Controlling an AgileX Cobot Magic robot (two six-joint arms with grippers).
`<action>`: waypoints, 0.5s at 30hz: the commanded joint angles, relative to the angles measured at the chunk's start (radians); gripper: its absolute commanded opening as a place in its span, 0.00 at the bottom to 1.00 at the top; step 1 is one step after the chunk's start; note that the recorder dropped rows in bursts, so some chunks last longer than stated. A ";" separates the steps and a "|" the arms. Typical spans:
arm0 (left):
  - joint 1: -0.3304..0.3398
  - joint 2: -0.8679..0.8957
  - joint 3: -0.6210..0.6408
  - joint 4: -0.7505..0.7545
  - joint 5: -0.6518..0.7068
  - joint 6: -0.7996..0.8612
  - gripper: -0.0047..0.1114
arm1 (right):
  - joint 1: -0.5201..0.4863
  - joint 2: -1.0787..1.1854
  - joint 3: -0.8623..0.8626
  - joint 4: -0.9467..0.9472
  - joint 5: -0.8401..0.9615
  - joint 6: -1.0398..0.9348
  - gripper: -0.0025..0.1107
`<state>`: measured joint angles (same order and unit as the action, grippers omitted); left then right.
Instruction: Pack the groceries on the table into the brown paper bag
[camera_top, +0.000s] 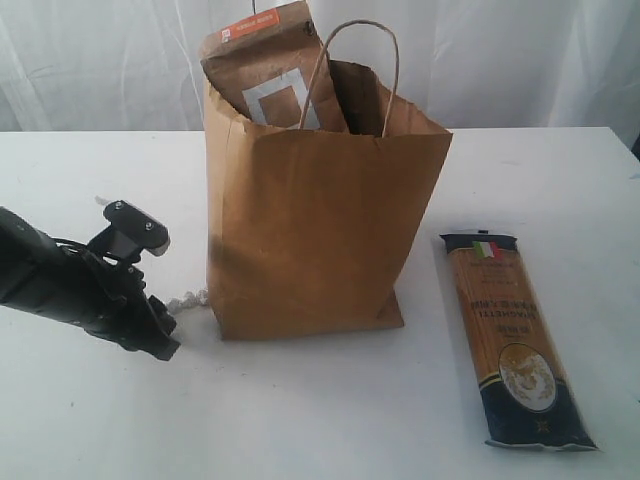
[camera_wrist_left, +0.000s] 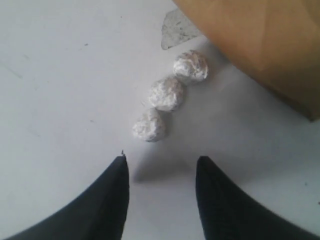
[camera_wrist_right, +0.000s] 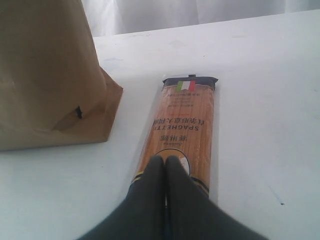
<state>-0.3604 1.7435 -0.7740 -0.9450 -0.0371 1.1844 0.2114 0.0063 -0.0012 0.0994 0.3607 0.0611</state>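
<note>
The white surface (camera_top: 300, 420) has a pale curtain (camera_top: 100, 60) behind it. The brown paper bag (camera_top: 320, 230) stands in the middle, with the brown pouch (camera_top: 275, 70) sticking out on top. The long pasta pack (camera_top: 515, 335) lies flat on the right, not packed yet. The right end effector (camera_wrist_right: 165, 160) hangs over it, fingers together. I think it must open to grab the pack. The left end effector (camera_wrist_left: 162, 160), fingers apart and empty, points at three silver balls (camera_wrist_left: 167, 93) just beside the bag.

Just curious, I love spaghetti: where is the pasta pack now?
The pasta pack lies flat on the table at the right of the exterior view, beside the brown paper bag, not in it.
</note>
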 joint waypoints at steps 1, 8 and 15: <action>0.003 0.017 0.005 -0.005 0.000 0.001 0.45 | -0.003 -0.006 0.001 0.002 -0.010 0.012 0.02; 0.003 0.040 0.003 0.017 -0.022 0.001 0.44 | -0.003 -0.006 0.001 0.002 -0.010 0.056 0.02; 0.003 0.049 -0.032 0.019 -0.015 -0.002 0.24 | -0.003 -0.006 0.001 0.002 -0.010 0.056 0.02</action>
<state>-0.3604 1.7721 -0.8005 -0.9364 -0.0664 1.1825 0.2114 0.0063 -0.0012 0.0994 0.3607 0.1136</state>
